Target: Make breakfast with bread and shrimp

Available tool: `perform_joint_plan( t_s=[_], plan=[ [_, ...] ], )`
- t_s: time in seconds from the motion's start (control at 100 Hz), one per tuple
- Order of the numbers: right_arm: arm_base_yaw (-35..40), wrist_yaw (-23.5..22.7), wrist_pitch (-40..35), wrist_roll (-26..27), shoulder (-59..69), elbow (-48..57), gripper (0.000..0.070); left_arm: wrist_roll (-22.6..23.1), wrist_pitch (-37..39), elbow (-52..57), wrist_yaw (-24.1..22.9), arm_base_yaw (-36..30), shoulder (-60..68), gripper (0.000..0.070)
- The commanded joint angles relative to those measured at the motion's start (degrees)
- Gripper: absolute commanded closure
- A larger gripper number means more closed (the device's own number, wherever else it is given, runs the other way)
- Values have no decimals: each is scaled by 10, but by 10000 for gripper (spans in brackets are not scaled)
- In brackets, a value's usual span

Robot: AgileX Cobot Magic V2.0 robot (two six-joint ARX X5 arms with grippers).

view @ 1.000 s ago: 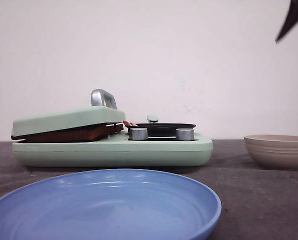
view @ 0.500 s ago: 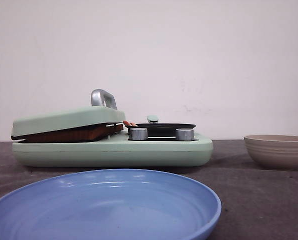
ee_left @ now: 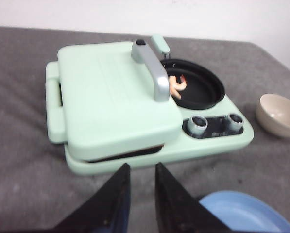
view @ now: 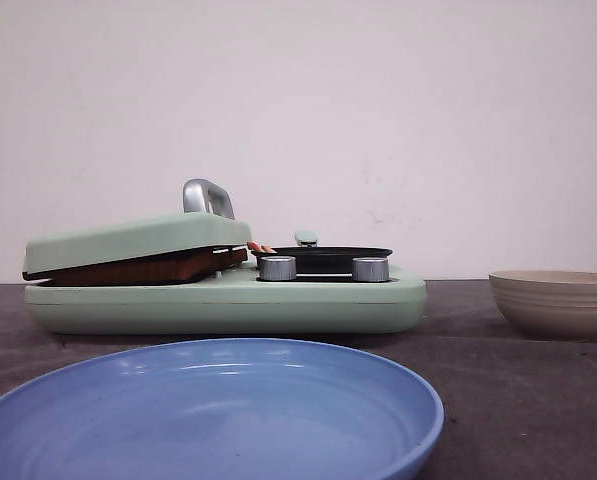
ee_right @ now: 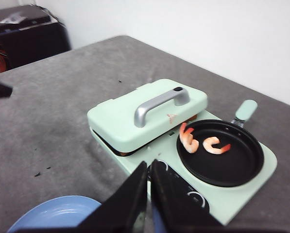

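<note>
A mint-green breakfast maker (view: 228, 300) sits mid-table with its lid (ee_left: 113, 97) down. The bread is hidden under that lid; only a brown edge (view: 148, 268) shows in the gap. Two pink-orange shrimp (ee_right: 188, 138) (ee_right: 215, 144) lie in the black round pan (ee_right: 232, 165) at the maker's right end. They also show as the shrimp (ee_left: 178, 86) behind the lid handle. My left gripper (ee_left: 142, 166) hangs open and empty above the table, just before the maker's front edge. My right gripper (ee_right: 148, 162) is shut on nothing, high over the knob panel. Neither gripper appears in the front view.
A blue plate (view: 218, 420) lies on the table in front of the maker, nearest the camera. A beige bowl (view: 556, 300) stands to the right. Two silver knobs (view: 277, 267) (view: 370, 268) sit before the pan. Dark furniture (ee_right: 28, 34) stands beyond the table's far corner.
The dark gripper tips at the top right and top left corners of the front view have left it. The maker, plate and bowl have not moved.
</note>
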Motion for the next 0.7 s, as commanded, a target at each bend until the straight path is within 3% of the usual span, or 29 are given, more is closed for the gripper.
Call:
perform_joint_plan(
  t_s=[0.0, 0.17, 0.31, 0.45, 0.69],
  plan=[
    [10, 12, 40, 7, -21, -54, 696, -33, 36, -21, 1, 0, -24, 700],
    [14, 26, 116, 43, -76, -176, 696, -73, 68, -105, -19, 0, -121, 700],
    [14, 34, 116, 45, -100, -235, 696, -116, 59, -165, -21, 0, -186, 699],
    [14, 38, 129, 55, -119, -288, 696, -126, 13, -202, -36, 0, -229, 699],
    [14, 55, 143, 104, -152, -313, 696, -154, 24, -206, -42, 0, -231, 700]
  ],
)
